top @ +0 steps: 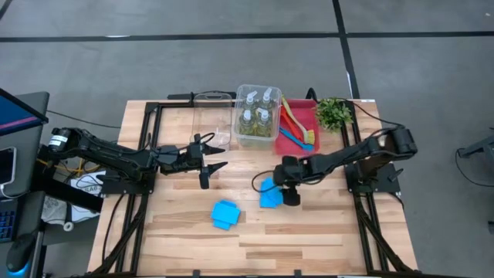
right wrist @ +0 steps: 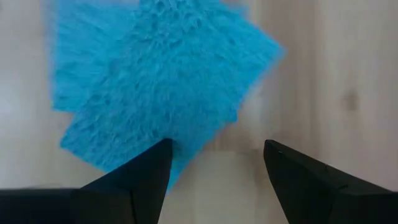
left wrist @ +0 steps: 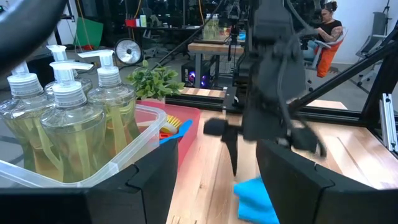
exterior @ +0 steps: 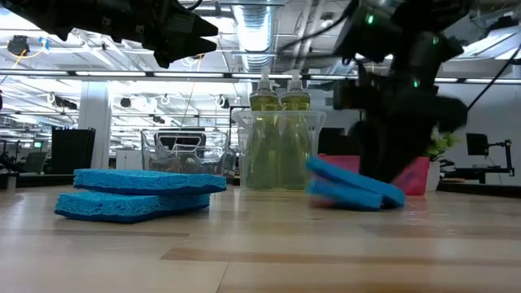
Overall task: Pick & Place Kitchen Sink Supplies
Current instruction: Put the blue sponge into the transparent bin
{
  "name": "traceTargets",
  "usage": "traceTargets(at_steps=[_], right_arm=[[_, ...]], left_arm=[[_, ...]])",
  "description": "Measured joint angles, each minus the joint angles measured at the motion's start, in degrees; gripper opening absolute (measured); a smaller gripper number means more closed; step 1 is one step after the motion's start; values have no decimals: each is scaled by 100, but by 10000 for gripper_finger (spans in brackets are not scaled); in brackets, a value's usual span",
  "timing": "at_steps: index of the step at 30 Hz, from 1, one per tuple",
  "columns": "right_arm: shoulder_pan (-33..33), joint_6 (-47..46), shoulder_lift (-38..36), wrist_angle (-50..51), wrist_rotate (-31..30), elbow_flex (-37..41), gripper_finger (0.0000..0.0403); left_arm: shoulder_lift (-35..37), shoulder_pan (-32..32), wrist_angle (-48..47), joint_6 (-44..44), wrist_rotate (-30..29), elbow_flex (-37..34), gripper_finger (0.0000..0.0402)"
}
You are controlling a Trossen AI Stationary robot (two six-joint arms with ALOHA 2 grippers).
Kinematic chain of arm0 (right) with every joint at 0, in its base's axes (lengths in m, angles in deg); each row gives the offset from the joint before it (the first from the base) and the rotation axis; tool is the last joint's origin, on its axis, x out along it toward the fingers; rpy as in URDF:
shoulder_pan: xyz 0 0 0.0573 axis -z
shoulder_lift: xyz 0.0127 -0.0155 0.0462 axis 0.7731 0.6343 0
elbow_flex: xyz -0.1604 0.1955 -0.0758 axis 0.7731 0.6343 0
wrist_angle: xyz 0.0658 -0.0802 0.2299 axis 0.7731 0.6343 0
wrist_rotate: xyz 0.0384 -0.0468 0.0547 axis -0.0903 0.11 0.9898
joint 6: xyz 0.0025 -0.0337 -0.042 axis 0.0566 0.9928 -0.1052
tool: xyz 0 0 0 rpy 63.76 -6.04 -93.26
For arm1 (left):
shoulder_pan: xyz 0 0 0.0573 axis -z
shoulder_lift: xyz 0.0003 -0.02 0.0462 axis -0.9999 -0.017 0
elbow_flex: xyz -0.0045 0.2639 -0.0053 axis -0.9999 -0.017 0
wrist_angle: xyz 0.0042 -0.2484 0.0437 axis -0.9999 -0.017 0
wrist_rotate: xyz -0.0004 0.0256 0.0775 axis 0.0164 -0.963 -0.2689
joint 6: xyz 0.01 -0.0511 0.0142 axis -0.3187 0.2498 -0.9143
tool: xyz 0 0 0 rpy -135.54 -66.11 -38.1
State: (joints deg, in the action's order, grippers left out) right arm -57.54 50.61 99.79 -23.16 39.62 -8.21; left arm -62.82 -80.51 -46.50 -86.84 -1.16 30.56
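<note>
Two bright-blue sponges [top: 269, 193] lie overlapped on the wood under my right gripper [top: 291, 194]; the upper one leans tilted on the lower [exterior: 352, 185]. That gripper [right wrist: 214, 152] points down and is open, with one fingertip at the sponges' edge [right wrist: 155, 81] and the other over bare wood. Two more sponges [top: 225, 214] lie stacked flat nearer the table's front [exterior: 138, 193]. My left gripper [top: 212, 158] hovers open above the table, beside the clear bin of bottles [top: 257, 114]. The bottles [left wrist: 68, 118] stand upright in it. The brushes [top: 297, 127] lie in the red bin. My right gripper comes at the overlapped sponges from above, pointing down. One fingertip [right wrist: 163, 151] stands at the near edge of the sponges [right wrist: 177, 140], and the other is over the table. I cannot tell whether that fingertip touches the sponge.
An unfilled clear bin [top: 212, 117] stands left of the bottle bin, the red bin [top: 302, 112] to its right, and a small leafy plant [top: 333, 113] at the far right corner. Bare wood [top: 309, 239] spreads along the near edge. A person sits in the room beyond [left wrist: 326, 28].
</note>
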Motion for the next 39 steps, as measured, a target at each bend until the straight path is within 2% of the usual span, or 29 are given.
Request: traceTargets(at_steps=[5,11,33,39], right_arm=[[81,-19,647,-44,52,-116,249],[264,-11,1057,106,328,-380,249],[292,48,1048,199,307,-422,248],[296,63,1051,199,384,-420,221]], left_arm=[[0,0,0,0,1,0,219],[0,2,1,0,2,0,219],[0,0,9,0,2,0,219],[0,1,9,0,1,0,219]])
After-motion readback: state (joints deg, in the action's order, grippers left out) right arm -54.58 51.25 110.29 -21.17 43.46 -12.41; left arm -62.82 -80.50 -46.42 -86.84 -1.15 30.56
